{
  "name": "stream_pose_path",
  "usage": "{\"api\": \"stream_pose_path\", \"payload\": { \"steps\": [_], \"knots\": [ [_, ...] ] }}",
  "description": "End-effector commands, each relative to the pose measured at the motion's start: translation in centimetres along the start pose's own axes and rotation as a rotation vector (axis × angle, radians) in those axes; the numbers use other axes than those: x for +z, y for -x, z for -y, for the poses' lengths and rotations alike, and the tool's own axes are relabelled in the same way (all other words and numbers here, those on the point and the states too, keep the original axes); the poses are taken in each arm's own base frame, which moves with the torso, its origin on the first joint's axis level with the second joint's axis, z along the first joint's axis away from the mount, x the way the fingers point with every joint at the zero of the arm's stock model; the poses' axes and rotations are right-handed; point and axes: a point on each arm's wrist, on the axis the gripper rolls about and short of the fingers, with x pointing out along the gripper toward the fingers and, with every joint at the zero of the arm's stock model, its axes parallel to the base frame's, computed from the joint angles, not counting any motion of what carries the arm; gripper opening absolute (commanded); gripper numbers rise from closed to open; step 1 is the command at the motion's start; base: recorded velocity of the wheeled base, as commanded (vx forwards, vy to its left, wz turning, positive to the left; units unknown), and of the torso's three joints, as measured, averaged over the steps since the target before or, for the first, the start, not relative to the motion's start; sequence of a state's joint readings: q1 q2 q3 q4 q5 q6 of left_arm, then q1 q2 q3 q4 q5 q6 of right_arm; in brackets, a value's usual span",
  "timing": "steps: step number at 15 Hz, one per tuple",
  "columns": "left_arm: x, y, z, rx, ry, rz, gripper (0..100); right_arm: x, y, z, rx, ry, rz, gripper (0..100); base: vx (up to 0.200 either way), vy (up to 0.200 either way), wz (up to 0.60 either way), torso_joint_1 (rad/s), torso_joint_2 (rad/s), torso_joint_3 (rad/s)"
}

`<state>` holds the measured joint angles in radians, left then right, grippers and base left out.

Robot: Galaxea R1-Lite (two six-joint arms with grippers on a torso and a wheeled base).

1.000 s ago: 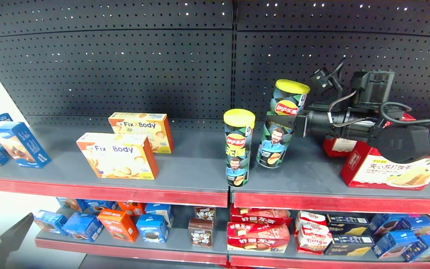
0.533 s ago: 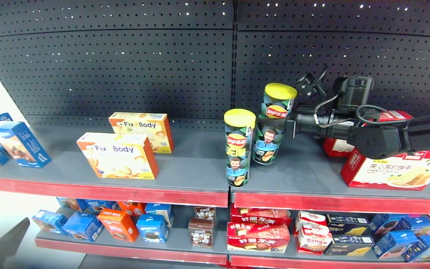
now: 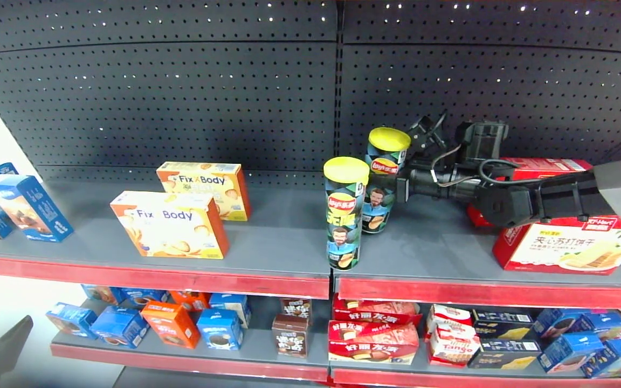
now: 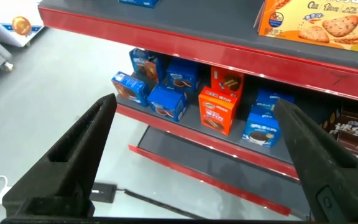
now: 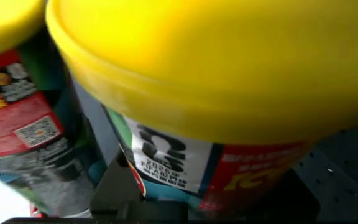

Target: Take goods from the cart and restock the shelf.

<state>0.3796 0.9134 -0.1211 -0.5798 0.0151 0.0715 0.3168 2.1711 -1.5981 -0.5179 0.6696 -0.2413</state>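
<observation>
- The right tool (image 3: 398, 180) is clamped on the side of a yellow-lidded chip can (image 3: 376, 202) over the upper shelf (image 3: 267, 242), with the arm stretched in level from the right.
- The chip can leans slightly, its lid tipped toward the tool and its base low over the grey shelf board; whether the base touches the board cannot be told.
- A second chip can (image 3: 344, 215) of the same design stands upright just in front of and to the left of the held one, near the shelf's red front edge. The two are close together, but contact between them cannot be made out.
- The right wrist view looks at the held can's yellow lid close up, with the second can alongside it.
- The left tool (image 4: 194, 106) hangs low and well to the left of the upper shelf, its two dark fingers (image 4: 73, 162) spread wide with nothing between them. It faces the lower shelf (image 4: 185, 152).
- Two orange-and-yellow biscuit boxes (image 3: 173, 223) sit left of the cans on the upper shelf, and blue boxes (image 3: 25, 207) stand at the far left.
- A red-and-white biscuit box (image 3: 564, 245) lies to the right, under the right arm.
- The lower shelf holds small blue and orange boxes (image 3: 170, 323) and red packets (image 3: 375, 334).
</observation>
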Motion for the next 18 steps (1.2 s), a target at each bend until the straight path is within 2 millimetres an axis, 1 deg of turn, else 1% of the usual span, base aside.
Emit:
{"api": "stream_pose_path", "payload": {
  "steps": [1,3,4,9,11,13,14,16,18],
  "knots": [
    [0.0,0.0,-0.1,0.007,0.001,0.002,100,-1.2,-0.9,0.3,0.005,-0.006,-0.009,0,0.000,0.000,0.00,0.000,0.00,0.000],
    [0.0,0.0,-0.1,0.013,-0.001,0.001,100,-1.5,-1.4,0.7,0.001,0.003,0.003,0,0.000,0.000,0.00,0.000,0.00,0.000],
    [0.0,0.0,-0.3,0.026,-0.028,-0.002,100,-1.8,-1.8,1.0,-0.002,0.005,0.007,0,0.000,0.000,0.00,0.000,0.00,0.000],
    [-0.1,0.1,-0.4,0.017,-0.038,0.004,100,-2.0,-2.3,0.7,-0.020,-0.023,-0.022,0,0.000,0.000,0.00,0.000,0.00,0.000],
    [-0.6,0.4,-0.4,0.024,-0.036,-0.008,100,-1.4,-2.6,0.3,-0.018,-0.057,-0.038,0,0.000,0.000,0.00,0.000,0.00,0.000],
    [-0.6,0.5,-0.4,0.026,-0.036,-0.002,100,-0.6,-3.3,-0.6,0.002,-0.162,-0.005,0,0.000,0.000,0.00,0.000,0.00,0.000],
    [-0.6,0.6,-0.4,0.028,-0.036,0.001,100,-0.4,-3.6,-0.7,0.012,-0.172,0.025,0,0.000,0.000,0.00,0.000,0.00,0.000],
    [-0.7,0.6,-0.4,0.027,-0.036,0.000,100,-0.6,-4.3,-0.2,-0.005,-0.171,0.071,0,0.000,0.000,0.00,0.000,0.00,0.000],
    [-1.0,0.6,-0.4,0.027,-0.035,-0.009,100,-0.9,-3.7,0.4,-0.019,-0.182,0.036,0,0.000,0.000,0.00,0.000,0.00,0.000]
  ]
}}
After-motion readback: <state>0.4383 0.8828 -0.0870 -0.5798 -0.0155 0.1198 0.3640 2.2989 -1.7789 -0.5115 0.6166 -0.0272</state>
